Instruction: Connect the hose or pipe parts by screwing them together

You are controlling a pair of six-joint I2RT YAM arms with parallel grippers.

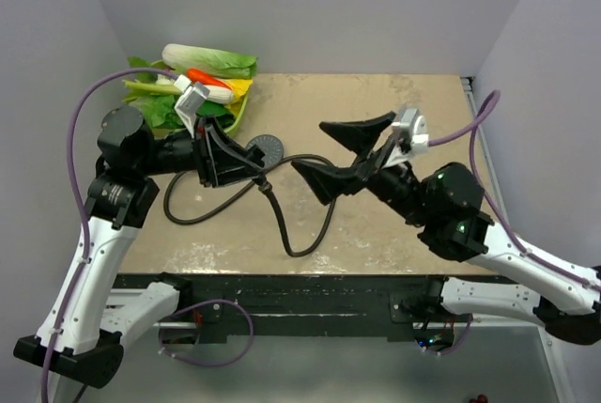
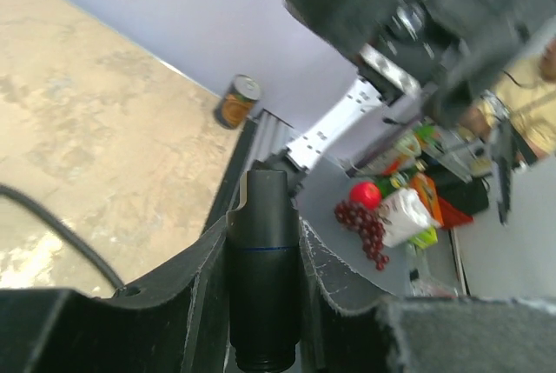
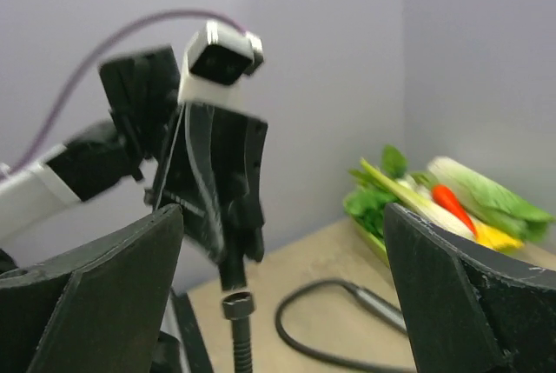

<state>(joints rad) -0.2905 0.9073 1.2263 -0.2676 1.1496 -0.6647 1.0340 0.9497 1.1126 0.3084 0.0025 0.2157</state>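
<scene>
My left gripper (image 1: 246,161) is shut on a black end piece of the hose; the dark grey shower head lies on the table beyond the fingers. The piece's smooth end (image 2: 263,357) shows at the bottom of the left wrist view. The dark hose (image 1: 299,251) loops over the table. One end nut (image 3: 237,306) stands right under the black end (image 3: 230,276) piece; I cannot tell whether they touch. My right gripper (image 1: 308,147) is open just right of that joint, with its fingers (image 3: 95,277) wide on both sides and nothing between them.
A green tray (image 1: 235,116) of toy vegetables sits at the back left corner, just behind the left gripper. Another loop of hose (image 1: 183,215) lies near the left arm. A can (image 2: 237,101) stands by the table's edge.
</scene>
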